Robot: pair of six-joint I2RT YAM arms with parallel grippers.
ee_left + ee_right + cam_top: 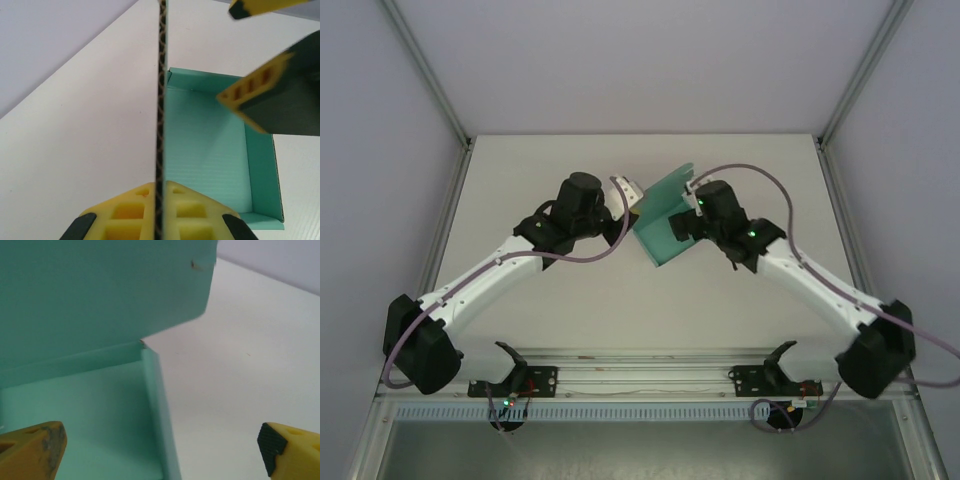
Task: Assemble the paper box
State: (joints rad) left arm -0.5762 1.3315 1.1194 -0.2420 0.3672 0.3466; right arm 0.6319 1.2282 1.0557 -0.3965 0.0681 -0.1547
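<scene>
Left claw [159, 207] pinches an upright flap [161, 75] of the paper box [663, 232] on the bench [570, 300]; right claw [162, 452] hangs spread over its side wall [157, 405]. Hinge that flap, probably the lid, squarely along its crease.

The left fingers [131, 212] are pinched together on a thin flap [160, 100] seen edge-on, part of the teal paper box [210, 150], whose open tray shows against the white bench [75, 150], with the yellow right fingers [252, 90] spread apart above it.
</scene>
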